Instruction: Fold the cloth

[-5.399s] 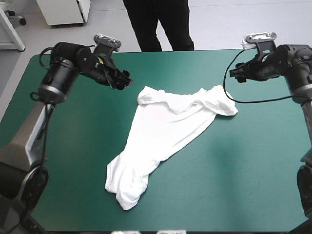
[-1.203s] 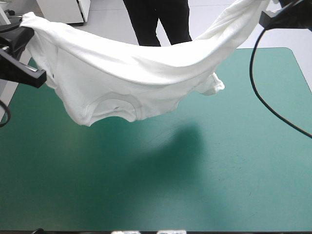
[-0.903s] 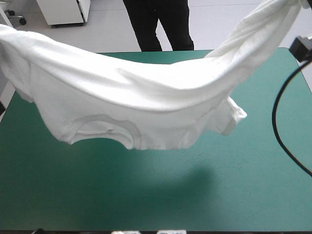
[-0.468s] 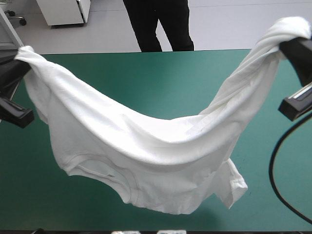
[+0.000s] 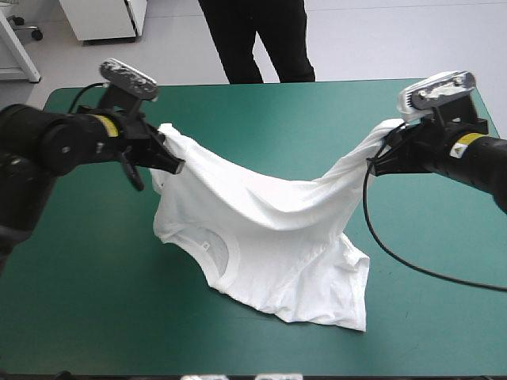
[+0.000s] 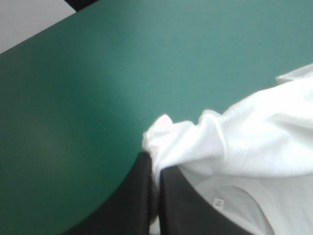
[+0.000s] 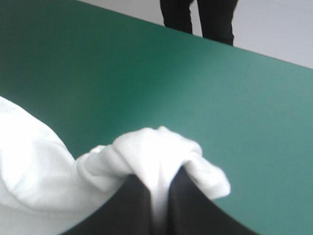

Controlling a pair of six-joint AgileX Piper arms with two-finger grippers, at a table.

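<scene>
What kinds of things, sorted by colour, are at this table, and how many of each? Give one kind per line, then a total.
White T-shirt: 1
Black grippers: 2, the left gripper and the right gripper, each shut on the T-shirt
Teal-green table cover: 1
Total: 4

2 pinched bits of T-shirt [image 5: 269,229] — out of sight between black fingers [image 6: 132,205]

One T-shirt [image 5: 261,229], white, hangs between two grippers: one left gripper [image 5: 173,165] and one right gripper [image 5: 374,164]. Each gripper has two black fingers [image 6: 137,196], four in all, pinched onto one bunch of the T-shirt apiece. One small neck label [image 6: 218,201] shows just beside the left gripper. One teal-green desk [image 5: 87,301] lies below both grippers.
</scene>
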